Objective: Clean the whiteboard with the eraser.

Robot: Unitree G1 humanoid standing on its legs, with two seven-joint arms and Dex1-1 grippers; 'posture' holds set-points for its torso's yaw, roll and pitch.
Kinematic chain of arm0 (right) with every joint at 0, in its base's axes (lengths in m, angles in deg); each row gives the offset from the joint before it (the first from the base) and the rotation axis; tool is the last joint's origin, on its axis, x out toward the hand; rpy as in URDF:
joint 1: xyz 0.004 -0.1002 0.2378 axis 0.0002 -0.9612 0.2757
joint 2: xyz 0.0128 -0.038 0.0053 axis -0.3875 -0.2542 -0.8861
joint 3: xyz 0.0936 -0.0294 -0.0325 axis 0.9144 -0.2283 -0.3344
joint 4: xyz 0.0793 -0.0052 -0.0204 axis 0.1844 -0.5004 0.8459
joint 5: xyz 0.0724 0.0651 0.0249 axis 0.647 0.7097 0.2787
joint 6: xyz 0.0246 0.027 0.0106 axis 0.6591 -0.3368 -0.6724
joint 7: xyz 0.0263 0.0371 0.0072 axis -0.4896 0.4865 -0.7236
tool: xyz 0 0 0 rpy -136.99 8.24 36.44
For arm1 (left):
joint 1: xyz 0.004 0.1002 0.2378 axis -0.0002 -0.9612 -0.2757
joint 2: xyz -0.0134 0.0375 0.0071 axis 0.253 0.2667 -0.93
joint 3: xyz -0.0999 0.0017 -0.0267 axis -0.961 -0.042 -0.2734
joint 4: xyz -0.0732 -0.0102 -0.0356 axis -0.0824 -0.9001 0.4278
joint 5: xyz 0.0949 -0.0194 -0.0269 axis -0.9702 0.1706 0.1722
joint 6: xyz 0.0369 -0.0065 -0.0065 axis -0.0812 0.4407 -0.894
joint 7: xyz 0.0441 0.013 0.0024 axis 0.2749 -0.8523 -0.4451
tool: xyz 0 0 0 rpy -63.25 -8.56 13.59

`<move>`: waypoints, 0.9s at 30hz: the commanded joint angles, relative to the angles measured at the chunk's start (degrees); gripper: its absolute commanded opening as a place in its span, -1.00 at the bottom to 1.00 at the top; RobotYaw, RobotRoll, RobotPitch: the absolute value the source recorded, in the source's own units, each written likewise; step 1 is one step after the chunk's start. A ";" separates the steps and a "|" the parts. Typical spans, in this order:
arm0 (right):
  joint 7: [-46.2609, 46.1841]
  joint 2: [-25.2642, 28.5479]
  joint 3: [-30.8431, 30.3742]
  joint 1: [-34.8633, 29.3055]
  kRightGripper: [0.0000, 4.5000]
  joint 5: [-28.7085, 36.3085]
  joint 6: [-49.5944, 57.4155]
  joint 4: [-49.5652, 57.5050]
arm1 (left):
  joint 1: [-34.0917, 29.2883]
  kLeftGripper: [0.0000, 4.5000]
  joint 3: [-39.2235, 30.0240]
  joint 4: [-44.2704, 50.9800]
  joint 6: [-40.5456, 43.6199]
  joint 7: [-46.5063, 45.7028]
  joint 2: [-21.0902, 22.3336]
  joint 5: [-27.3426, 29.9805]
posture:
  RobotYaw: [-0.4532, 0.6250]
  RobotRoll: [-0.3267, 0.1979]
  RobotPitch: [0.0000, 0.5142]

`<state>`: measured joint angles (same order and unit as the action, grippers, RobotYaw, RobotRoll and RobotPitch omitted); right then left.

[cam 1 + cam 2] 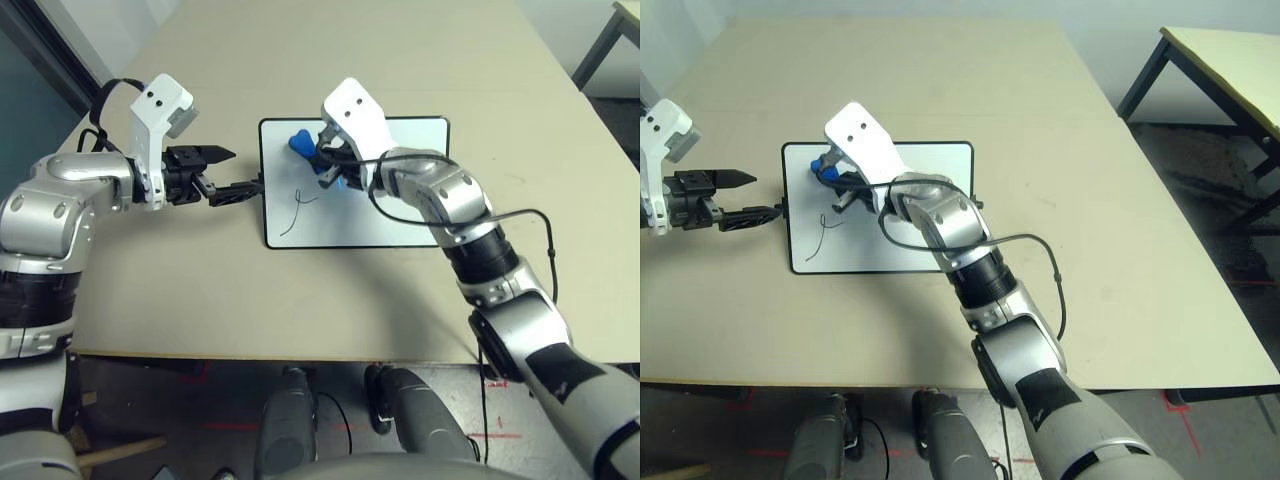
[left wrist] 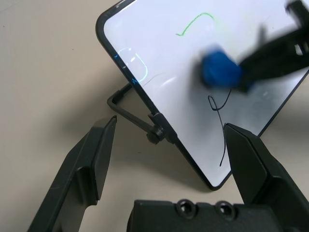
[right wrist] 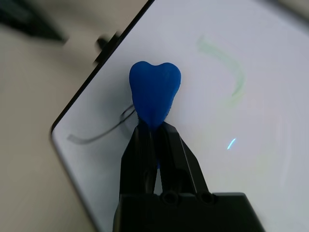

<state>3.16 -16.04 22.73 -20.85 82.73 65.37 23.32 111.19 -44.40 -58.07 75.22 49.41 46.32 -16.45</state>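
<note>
Whiteboard (image 1: 400,215) propped up at a tilt on table (image 1: 400,60), dark scribble (image 1: 300,210) near its left side. Right end effector (image 3: 153,126) pinching blue eraser (image 3: 154,94), holding it over board. Left end effector (image 2: 169,145) spread wide, sitting beside board's left edge knob (image 2: 154,135).
</note>
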 commanded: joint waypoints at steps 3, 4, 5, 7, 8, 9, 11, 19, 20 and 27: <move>0.13 1.00 0.13 1.73 -0.99 -0.80 0.16 -1.34 | 0.35 1.00 0.17 -0.37 -0.17 0.28 -0.07 -0.12 | -0.28 0.25 -0.27; -0.30 0.91 1.08 3.12 -0.99 -1.20 -1.22 -3.65 | 0.44 1.00 0.26 -0.45 -0.27 0.31 -0.18 -0.16 | -0.29 0.25 -0.28; -0.79 0.76 2.12 4.76 -0.99 -1.55 -2.80 -6.18 | 0.54 1.00 0.35 -0.54 -0.34 0.31 -0.28 -0.22 | -0.29 0.25 -0.28; -1.65 0.48 4.04 8.34 -0.99 -1.94 -6.13 -11.61 | 0.69 1.00 0.47 -0.68 -0.44 0.35 -0.45 -0.32 | -0.29 0.25 -0.29; -1.87 0.38 4.66 9.64 -0.99 -2.04 -7.41 -13.71 | 0.74 1.00 0.49 -0.72 -0.46 0.37 -0.52 -0.34 | -0.29 0.25 -0.29; -2.08 0.29 5.33 11.14 -0.99 -2.18 -8.88 -16.13 | 0.77 1.00 0.52 -0.73 -0.49 0.39 -0.57 -0.36 | -0.29 0.25 -0.29; -2.52 -0.04 6.78 13.92 -0.99 -2.36 -11.56 -20.50 | 0.64 1.00 0.52 -0.40 -0.36 0.35 -0.71 -0.27 | -0.28 0.25 -0.29; -0.68 -0.67 2.25 6.19 -1.00 -1.16 -4.48 -8.37 | -0.54 1.00 -0.12 0.79 0.15 0.10 -0.61 0.16 | -0.27 0.25 -0.29; -0.51 -0.55 1.37 4.69 -1.00 -0.95 -3.11 -5.88 | -0.55 1.00 -0.14 0.85 0.19 0.03 -0.65 0.18 | -0.27 0.25 -0.30; -0.56 0.14 2.24 5.29 -1.00 -1.44 -2.00 -5.03 | -0.25 1.00 0.08 0.75 0.14 -0.20 -1.10 0.17 | -0.29 0.25 -0.30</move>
<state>2.97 -16.02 23.79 -17.41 82.00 63.93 20.04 111.22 -44.42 -57.63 75.07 49.19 45.42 -16.49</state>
